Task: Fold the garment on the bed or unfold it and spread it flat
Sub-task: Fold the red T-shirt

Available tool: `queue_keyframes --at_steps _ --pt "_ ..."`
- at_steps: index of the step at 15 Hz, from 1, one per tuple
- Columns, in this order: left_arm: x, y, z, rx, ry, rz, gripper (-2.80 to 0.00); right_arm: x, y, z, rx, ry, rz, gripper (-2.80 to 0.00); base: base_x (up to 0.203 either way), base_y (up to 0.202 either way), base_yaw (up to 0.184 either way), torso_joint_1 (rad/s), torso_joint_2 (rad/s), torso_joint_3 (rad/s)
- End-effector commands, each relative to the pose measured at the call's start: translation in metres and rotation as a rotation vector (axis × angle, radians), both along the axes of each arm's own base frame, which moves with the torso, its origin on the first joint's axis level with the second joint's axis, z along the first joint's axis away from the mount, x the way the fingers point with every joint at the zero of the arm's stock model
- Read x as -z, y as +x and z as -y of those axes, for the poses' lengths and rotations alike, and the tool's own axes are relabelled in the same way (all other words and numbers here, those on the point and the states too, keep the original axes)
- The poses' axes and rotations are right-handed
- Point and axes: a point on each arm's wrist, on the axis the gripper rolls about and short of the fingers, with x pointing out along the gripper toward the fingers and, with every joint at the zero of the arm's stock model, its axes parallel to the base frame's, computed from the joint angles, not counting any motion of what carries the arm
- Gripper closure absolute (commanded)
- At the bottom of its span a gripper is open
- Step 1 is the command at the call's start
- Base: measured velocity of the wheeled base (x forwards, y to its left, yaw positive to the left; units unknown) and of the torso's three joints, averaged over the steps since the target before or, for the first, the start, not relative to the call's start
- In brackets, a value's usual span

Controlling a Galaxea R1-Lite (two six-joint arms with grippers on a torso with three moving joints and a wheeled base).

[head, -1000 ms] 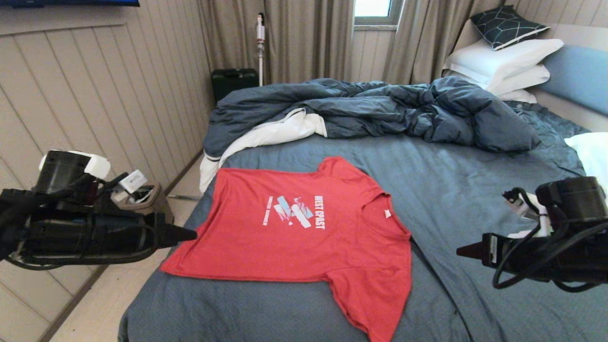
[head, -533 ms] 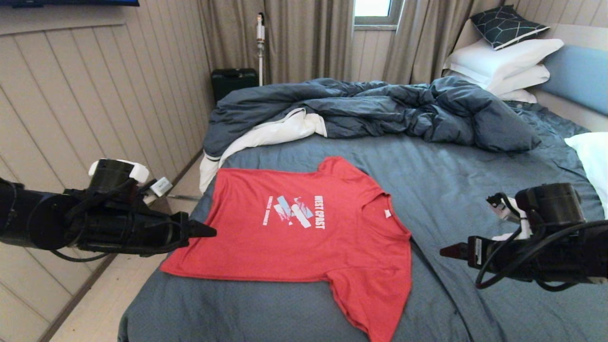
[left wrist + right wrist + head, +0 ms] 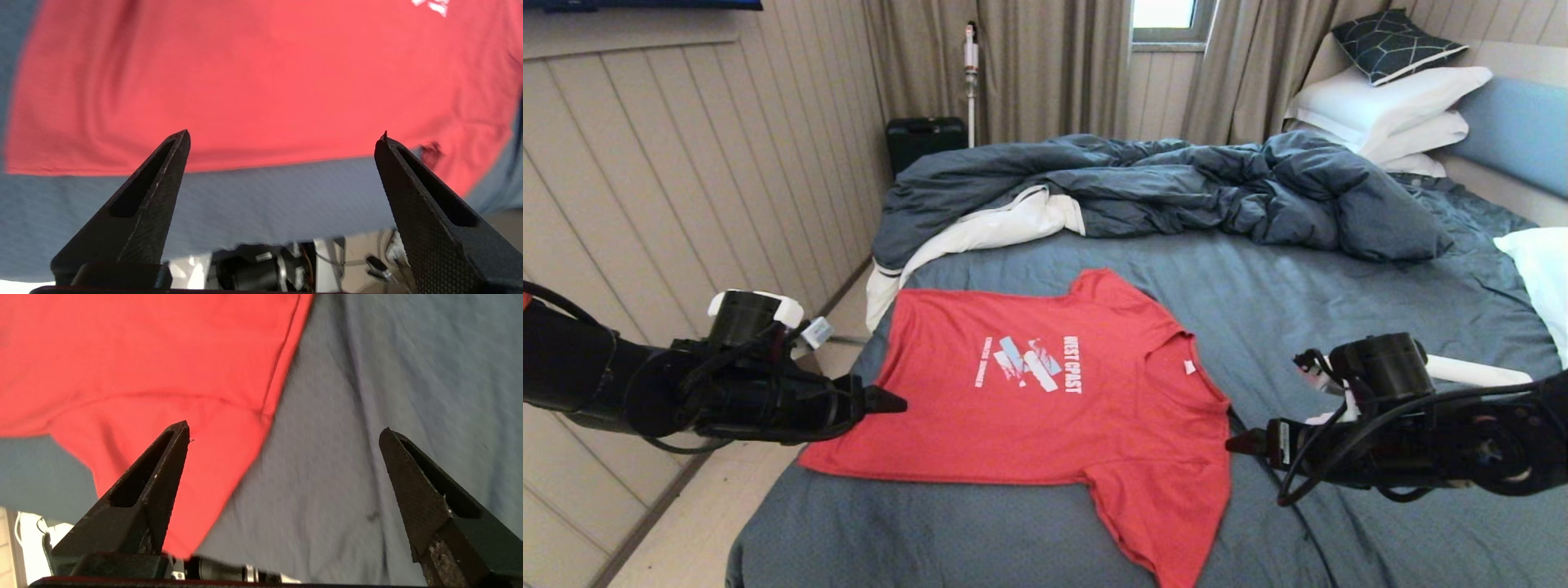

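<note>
The red T-shirt (image 3: 1045, 408) with white "WEST COAST" lettering lies spread flat, print up, on the slate-blue sheet of the bed (image 3: 1323, 310). My left gripper (image 3: 886, 400) hovers over the shirt's hem side at its left edge, open and empty. In the left wrist view, the shirt (image 3: 261, 77) fills the far side, with bare sheet between the fingers (image 3: 163, 179). My right gripper (image 3: 1241, 443) hangs open beside the shirt's near shoulder and sleeve. The right wrist view has the sleeve (image 3: 171, 416) under one finger (image 3: 159, 477), sheet under the other.
A rumpled dark blue duvet (image 3: 1176, 192) with white lining lies across the far half of the bed. White pillows (image 3: 1388, 106) are stacked at the back right by the light blue headboard (image 3: 1519, 131). The panelled wall and the floor (image 3: 711, 506) run along the bed's left edge.
Both arms have moved inward toward the shirt: the left gripper from the bed's left edge onto the hem side, the right gripper leftward to the near shoulder. The shirt has not moved.
</note>
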Motion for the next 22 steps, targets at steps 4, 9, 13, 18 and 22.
queue_keyframes --at_steps 4,9,13,18,22 --pt "0.008 -0.007 -0.001 -0.006 -0.002 0.005 -2.80 0.020 0.017 -0.011 0.004 0.024 0.004 -2.80 0.000 0.000 0.000 0.000 0.00 0.000" --pt "0.010 -0.010 -0.002 -0.011 -0.010 0.047 -2.80 0.024 0.024 -0.028 -0.012 0.057 0.014 -2.80 0.000 0.000 0.000 0.000 0.00 0.000" --pt "0.008 -0.009 -0.003 -0.035 -0.001 0.059 -2.80 0.036 0.037 -0.031 0.029 0.007 0.009 -2.80 0.000 0.000 0.000 0.000 0.00 0.000" --pt "0.007 -0.009 -0.002 -0.033 -0.002 0.062 -2.80 0.041 0.040 -0.037 0.025 -0.005 0.024 -2.80 0.000 0.000 0.000 0.000 0.00 0.000" --pt "0.007 -0.009 -0.002 -0.033 -0.003 0.066 -2.80 0.044 0.042 -0.045 0.013 0.002 0.018 -2.80 0.000 0.000 0.000 0.000 0.00 0.000"
